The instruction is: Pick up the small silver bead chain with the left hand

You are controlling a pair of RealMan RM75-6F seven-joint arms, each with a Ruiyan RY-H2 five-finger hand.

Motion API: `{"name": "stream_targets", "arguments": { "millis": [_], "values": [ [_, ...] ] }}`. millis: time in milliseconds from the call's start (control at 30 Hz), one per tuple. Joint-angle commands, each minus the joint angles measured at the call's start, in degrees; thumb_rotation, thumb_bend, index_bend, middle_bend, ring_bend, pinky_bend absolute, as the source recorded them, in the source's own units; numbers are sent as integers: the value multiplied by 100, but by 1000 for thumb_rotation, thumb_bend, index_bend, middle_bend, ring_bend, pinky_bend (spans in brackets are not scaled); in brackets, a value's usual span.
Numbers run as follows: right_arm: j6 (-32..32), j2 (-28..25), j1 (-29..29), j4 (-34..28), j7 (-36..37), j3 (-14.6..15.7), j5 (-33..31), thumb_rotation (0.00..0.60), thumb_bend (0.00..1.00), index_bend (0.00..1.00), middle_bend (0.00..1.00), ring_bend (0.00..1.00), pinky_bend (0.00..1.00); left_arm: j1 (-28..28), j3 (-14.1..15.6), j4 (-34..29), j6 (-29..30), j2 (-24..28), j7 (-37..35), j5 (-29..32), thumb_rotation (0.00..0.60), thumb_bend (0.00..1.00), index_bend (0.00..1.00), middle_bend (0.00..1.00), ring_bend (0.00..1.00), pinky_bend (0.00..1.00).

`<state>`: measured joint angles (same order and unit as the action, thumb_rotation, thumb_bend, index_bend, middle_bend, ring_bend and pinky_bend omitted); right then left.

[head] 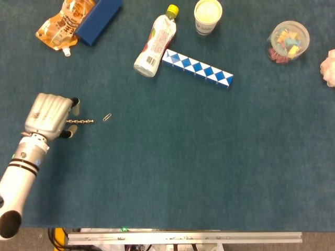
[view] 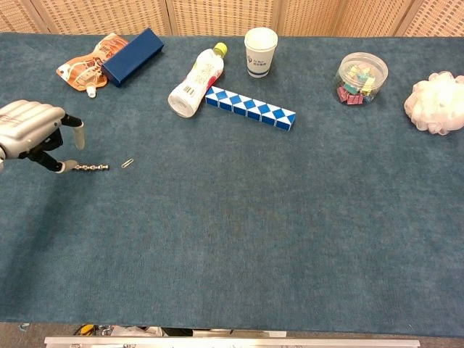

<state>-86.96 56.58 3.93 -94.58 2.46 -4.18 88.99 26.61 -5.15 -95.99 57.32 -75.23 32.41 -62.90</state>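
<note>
At far left, the left robot hand [head: 48, 114] hovers over the near end of the small silver bead chain [head: 81, 121], fingers apart and straddling it, nothing gripped; the chain lies flat on the blue desk [head: 172, 167]. A paperclip [head: 107, 117] sits just beside the chain's far end. The fine links could likely slip between the fingertips or be pushed across the cloth, and the clip might be swept up too. Further right, a paper cup [head: 208, 16] whose contents cannot be made out and a clear tub [head: 287, 41] of coloured clips stand well apart. The right robot hand is out of view.
</note>
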Motion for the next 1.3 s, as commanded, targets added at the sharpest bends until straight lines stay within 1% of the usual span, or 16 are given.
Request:
{"name": "stream_targets", "arguments": {
  "millis": [33,100,433,533,867,1067,1300],
  "values": [
    [15,6,5,33,40,3,-12,600,329,519,570,453,491,97,27,57,97,-229,289,325,600,246,488,1000,1000,1000],
    [24,9,8,57,69,6,-18,600,329,519,570,453,491,137,26,89,108,-320,362,467,600,246,501,1000,1000,1000],
    [-1,9,-27,172,214,19,-61,600,329,519,570,453,491,398,-13,257,289,-737,881,1146,600,246,502,1000,1000,1000],
    [-24,8,-48,202,258,20,-79,600,329,519,570,453,491,502,-32,335,293,-853,1047,1442,600,246,501,1000,1000,1000],
    [-126,0,-120,281,401,31,-79,600,329,519,570,453,491,773,24,370,347,-997,1534,2221,600,246,485,1000,1000,1000],
    [-167,12,-145,337,448,29,-79,600,329,519,570,457,491,898,67,405,400,-1055,1670,2510,600,246,485,1000,1000,1000],
    [-175,12,-159,361,470,28,-90,600,329,519,570,458,491,1008,121,415,438,-1096,1723,2694,600,246,493,1000,1000,1000]
  ]
}}
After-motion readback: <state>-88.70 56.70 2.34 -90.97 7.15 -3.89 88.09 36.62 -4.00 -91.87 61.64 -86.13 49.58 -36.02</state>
